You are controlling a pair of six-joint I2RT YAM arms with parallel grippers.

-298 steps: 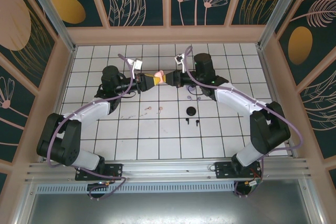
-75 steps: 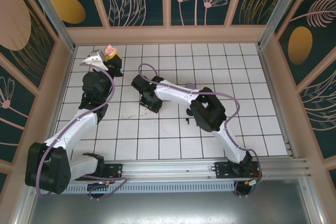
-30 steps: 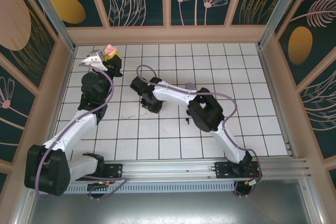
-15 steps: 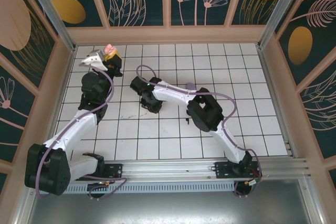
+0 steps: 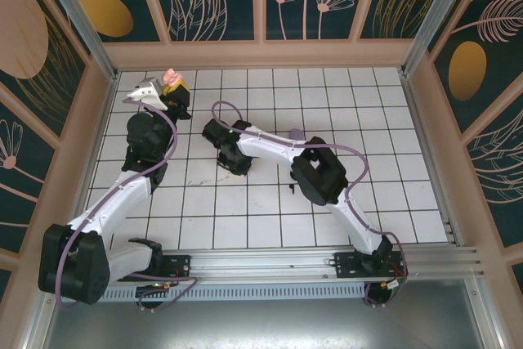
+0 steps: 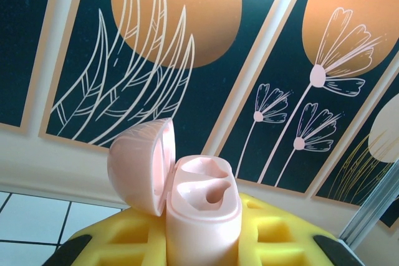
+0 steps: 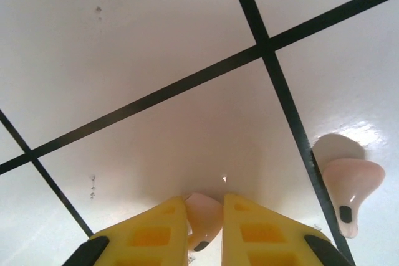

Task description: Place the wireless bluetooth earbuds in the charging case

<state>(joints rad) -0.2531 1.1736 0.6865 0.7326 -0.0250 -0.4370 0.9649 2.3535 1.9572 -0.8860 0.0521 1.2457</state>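
Observation:
My left gripper [image 5: 172,84] is raised at the far left corner of the table, shut on the pink charging case [image 6: 201,216]. The case stands upright between the yellow pads [image 6: 274,241] with its lid [image 6: 139,165] swung open to the left and both sockets empty. My right gripper [image 5: 238,167] points down at the white tiles left of centre. In the right wrist view its yellow fingers [image 7: 146,232] press on both sides of a pink earbud [image 7: 204,215] lying on the table. A second pink earbud [image 7: 349,186] lies loose to the right of them.
The floor is a white tiled table [image 5: 270,210] with black grid lines, fenced by a wooden rim and patterned walls. A lavender rounded thing [image 5: 296,133] peeks out behind the right arm. The right arm's elbow [image 5: 317,176] hangs over the table's middle.
The right gripper's jaws have narrowed onto the pink earbud on the table. Both arms have moved a lot, and the left gripper holds the case as before.

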